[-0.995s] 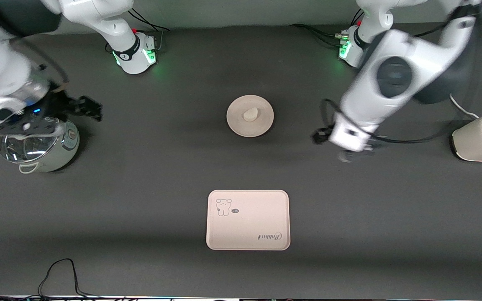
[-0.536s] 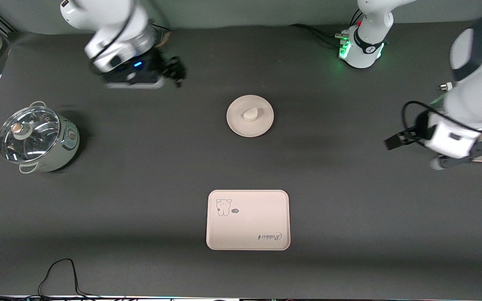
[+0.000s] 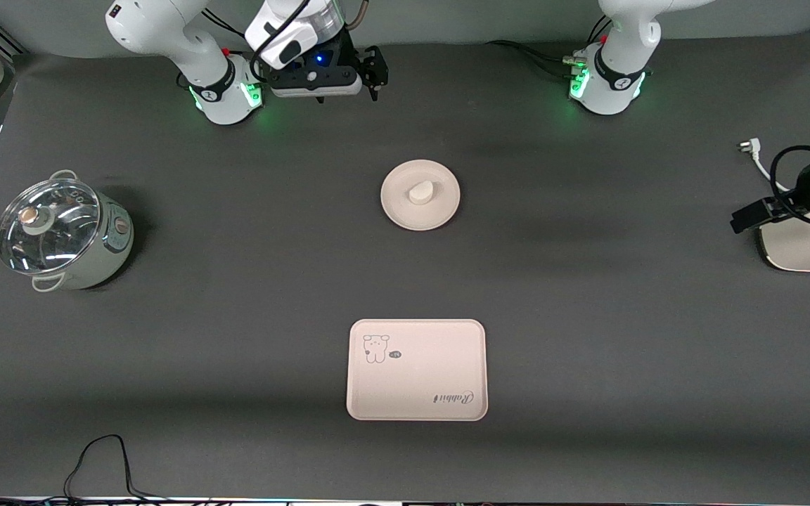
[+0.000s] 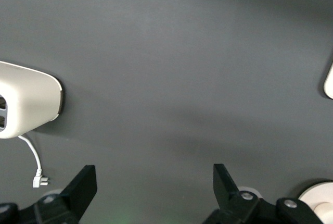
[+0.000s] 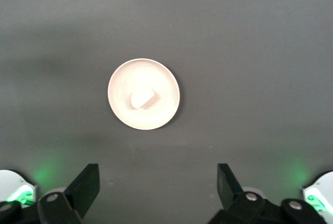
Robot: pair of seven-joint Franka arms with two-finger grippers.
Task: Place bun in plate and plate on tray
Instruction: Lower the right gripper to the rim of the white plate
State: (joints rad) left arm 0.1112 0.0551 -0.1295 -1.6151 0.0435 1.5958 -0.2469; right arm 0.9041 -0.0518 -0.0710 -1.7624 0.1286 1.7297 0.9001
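Both arms have swung clear: the right hand [image 3: 370, 70] now hangs wide open and empty at the frame's top, the left hand [image 3: 746, 216] spread empty over the toaster [image 3: 792, 246] at the right edge. The bun [image 3: 420, 191] sits in the plate [image 3: 405, 211], centre frame, long axis slanting, flat edge away from the tray [image 3: 417, 393] below. The plate move remains.
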